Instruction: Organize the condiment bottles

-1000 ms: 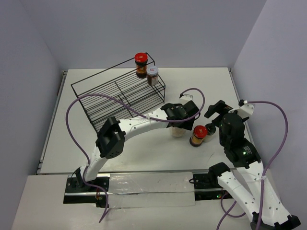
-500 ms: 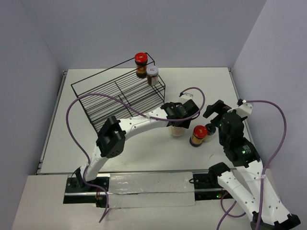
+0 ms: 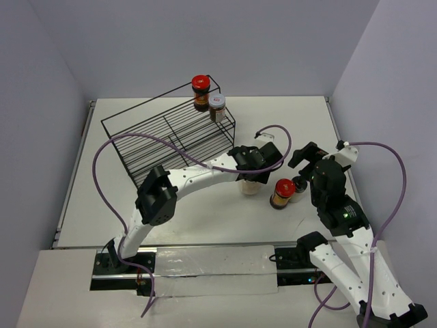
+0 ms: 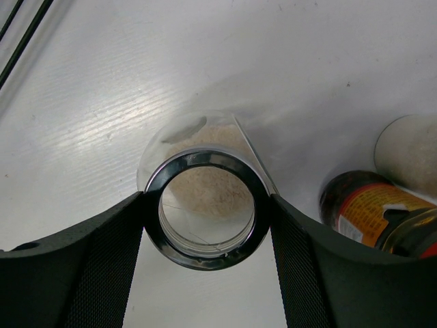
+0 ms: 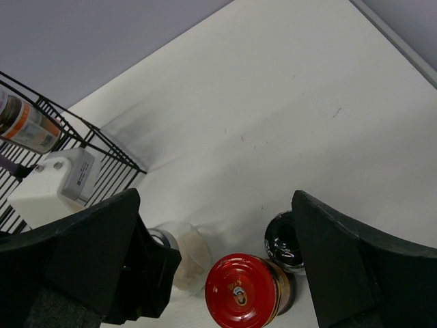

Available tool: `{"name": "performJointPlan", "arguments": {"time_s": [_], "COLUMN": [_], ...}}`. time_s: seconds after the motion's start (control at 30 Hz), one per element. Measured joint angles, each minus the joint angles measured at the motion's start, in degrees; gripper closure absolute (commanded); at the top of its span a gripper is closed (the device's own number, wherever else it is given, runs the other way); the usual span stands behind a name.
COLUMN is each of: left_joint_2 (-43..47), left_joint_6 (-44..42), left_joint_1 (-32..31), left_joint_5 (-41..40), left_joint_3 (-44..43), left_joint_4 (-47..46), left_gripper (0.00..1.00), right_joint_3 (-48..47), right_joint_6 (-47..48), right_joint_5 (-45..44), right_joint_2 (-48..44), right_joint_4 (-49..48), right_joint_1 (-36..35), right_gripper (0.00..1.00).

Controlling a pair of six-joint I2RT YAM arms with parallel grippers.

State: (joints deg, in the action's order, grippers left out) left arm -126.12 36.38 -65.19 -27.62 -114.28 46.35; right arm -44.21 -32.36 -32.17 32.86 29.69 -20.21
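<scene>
The left claw (image 3: 251, 174) is now a little more to the left in the top view than one second ago, further from the right arm. It sits directly above the clear pale jar (image 4: 205, 195) and hides about as much of it as before. Its fingers (image 4: 102, 253) touch the jar's rim on both sides. The purple cable (image 3: 281, 133) behind its wrist makes a slightly tighter loop. The right claw (image 3: 301, 156) has hardly moved.
</scene>
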Motion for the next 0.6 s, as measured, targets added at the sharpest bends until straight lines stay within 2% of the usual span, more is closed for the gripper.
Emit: {"name": "performJointPlan", "arguments": {"time_s": [0.4,0.6], "left_joint_2": [10.0,13.1], "left_joint_6": [-1.7,-2.7], "left_joint_1": [0.6,2.6], "left_joint_5": [-0.5,-2.0], "left_joint_3": [1.7,-1.4], "left_joint_4": [2.3,5.1], "left_gripper": [0.90,0.90], "right_joint_3": [-0.2,-0.2], "right_joint_6": [-0.6,-0.6], "right_joint_5": [0.6,0.9], "right_joint_2": [-0.8,-1.2], "right_joint_4": [0.0,-0.1], "right_joint_1": [0.0,0.0], "right_gripper": [0.00,0.00]}}
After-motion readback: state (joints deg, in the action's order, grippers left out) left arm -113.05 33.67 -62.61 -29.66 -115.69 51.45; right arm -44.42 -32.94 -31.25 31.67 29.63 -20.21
